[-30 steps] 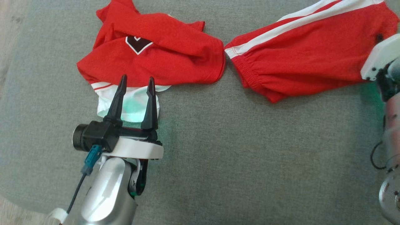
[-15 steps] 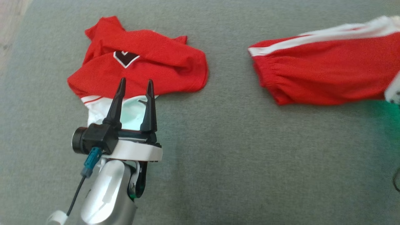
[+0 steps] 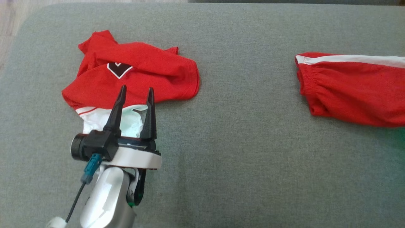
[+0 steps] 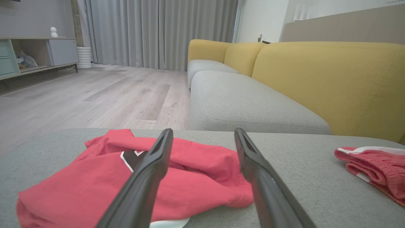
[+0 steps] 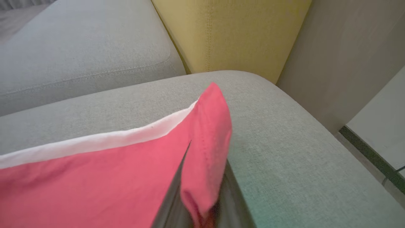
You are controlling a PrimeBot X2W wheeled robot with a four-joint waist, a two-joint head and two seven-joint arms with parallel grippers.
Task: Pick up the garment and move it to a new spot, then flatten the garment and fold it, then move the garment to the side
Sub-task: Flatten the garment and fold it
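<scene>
The garment (image 3: 351, 91), red with a white side stripe, lies stretched at the right of the grey cushion (image 3: 240, 152), running off the head view's right edge. My right gripper (image 5: 207, 158) is shut on a folded red edge of the garment (image 5: 95, 171), which drapes over its fingers. The garment's gathered end (image 4: 376, 164) shows at the right in the left wrist view. My left gripper (image 3: 136, 88) hovers open over the near white-lined edge of a crumpled red shirt (image 3: 136, 76) and holds nothing. Between the left gripper's (image 4: 203, 131) fingers the red shirt (image 4: 95, 183) spreads.
The grey cushion's rounded edge (image 5: 303, 107) drops off close to the right of my right gripper. Behind stand a yellow sofa back (image 4: 329, 79) and another grey seat (image 4: 246, 104). Wooden floor (image 4: 79, 98) lies beyond the left end.
The garment has been dragged to the right, away from the red shirt, opening a wide gap. The head camera has shifted; my right arm has left its view. The left gripper stays open.
</scene>
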